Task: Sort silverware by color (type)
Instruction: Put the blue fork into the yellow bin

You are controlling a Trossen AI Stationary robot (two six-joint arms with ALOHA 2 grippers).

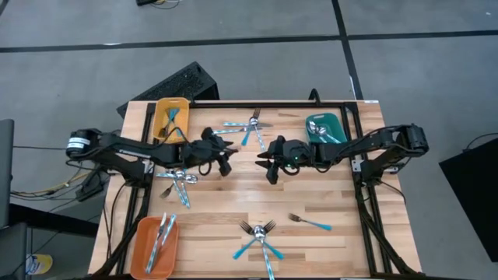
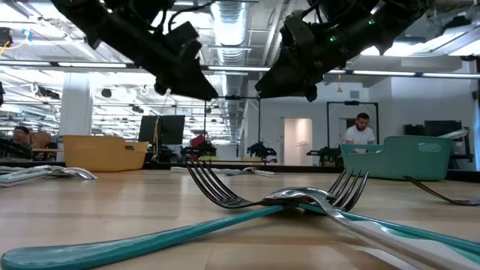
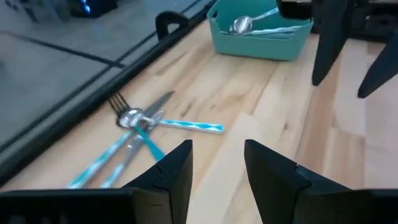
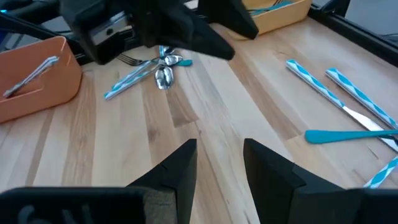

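- Three trays sit at the worktop (image 1: 327, 194) edges as sort bins: yellow tray (image 1: 170, 117) far left holding some blue-handled pieces, teal tray (image 1: 324, 127) far right with spoons in it, orange tray (image 1: 154, 245) near left with a few pieces, probably knives. One bin per type, by the look of it.
- Unsorted silverware lies loose in four spots: far-centre cluster (image 1: 247, 128), left cluster (image 1: 178, 183) just on the near side of the left arm, near-centre fork pile (image 1: 260, 237), and a single fork (image 1: 310, 222) near right of centre. Sorting is partly done, I'd judge; most is loose.
- Left gripper (image 1: 226, 161): arm stretched in from the left edge, low and nearly level over mid-worktop, jaws apart and empty, pointing right toward the other arm.
- Right gripper (image 1: 269, 164): arm reaching in from the right edge, same low stretched pose, jaws apart, holding nothing, bare wood under them.
- The two grippers face each other near the centre, close but apart, with neither over any piece.
- Guess: both are between picks; the far-centre cluster is nearest to both.
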